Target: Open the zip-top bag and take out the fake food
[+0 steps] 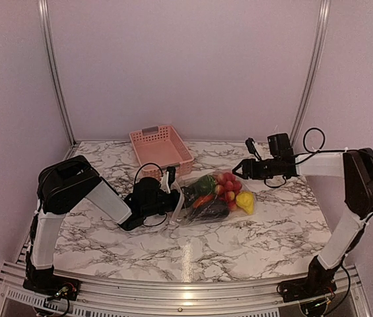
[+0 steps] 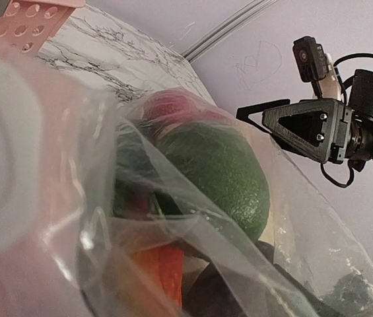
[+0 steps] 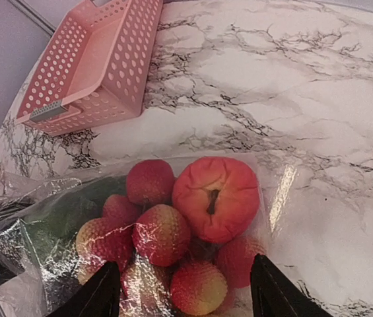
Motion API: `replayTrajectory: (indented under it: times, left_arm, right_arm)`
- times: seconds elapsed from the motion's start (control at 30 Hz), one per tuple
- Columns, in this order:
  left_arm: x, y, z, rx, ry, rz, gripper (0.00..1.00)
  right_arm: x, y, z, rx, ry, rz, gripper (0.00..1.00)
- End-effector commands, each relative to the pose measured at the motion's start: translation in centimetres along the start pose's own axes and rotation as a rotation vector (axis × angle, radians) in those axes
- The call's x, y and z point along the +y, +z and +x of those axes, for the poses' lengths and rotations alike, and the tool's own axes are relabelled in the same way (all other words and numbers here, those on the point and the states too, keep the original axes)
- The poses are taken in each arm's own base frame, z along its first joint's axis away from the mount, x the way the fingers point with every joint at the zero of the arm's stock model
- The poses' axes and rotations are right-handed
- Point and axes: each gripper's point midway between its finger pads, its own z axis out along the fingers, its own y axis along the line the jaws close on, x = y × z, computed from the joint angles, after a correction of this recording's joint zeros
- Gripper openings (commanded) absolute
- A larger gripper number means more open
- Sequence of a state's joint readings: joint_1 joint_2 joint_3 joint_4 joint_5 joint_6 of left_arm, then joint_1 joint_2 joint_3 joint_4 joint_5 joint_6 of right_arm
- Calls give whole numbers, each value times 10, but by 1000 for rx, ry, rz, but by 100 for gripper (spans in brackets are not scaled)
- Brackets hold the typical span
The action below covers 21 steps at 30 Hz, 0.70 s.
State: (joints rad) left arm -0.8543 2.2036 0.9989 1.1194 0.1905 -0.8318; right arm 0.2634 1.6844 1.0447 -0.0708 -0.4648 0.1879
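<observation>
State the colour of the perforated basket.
The basket is pink, clearest in the right wrist view.

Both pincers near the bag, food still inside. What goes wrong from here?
1. The right pincer hangs open over the pinkish-red round fruit pressed against the zip-top bag; closing may grab fruit along with film.
2. The left pincer sits at the bag's crumpled left end, grip unclear; a pull might drag the whole loose bag across the marble table instead of opening it.
</observation>
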Motion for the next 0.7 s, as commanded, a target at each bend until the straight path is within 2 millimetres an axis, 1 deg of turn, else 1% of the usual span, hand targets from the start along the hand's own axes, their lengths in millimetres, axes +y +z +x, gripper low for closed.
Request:
replayTrajectory:
  times: [0.0, 0.13, 0.2, 0.3, 0.4, 0.43, 0.53, 0.67]
  left_arm:
    - [-3, -1, -3, -2, 3, 21, 78]
    - [-3, -1, -3, 3, 8, 17, 79]
    - [-1, 0, -3, 6, 9, 10, 80]
    - [-1, 1, -3, 7, 9, 11, 81]
    - [1, 2, -4, 7, 6, 2, 82]
    - [0, 1, -4, 6, 6, 2, 83]
    - [0, 0, -4, 8, 6, 2, 85]
    - [-2, -4, -6, 1, 13, 8, 91]
  right_arm:
    - [-14, 17, 15, 65, 6, 8, 63]
    - [-19, 30, 25, 107, 16, -10, 61]
    - [-20, 34, 31, 124, 23, -21, 53]
    - [-18, 37, 36, 135, 35, -47, 33]
    - [-11, 35, 36, 124, 40, -78, 6]
    - [-9, 33, 36, 116, 39, -88, 0]
    - [3, 25, 31, 91, 27, -126, 0]
    - [29, 14, 28, 65, -13, -193, 0]
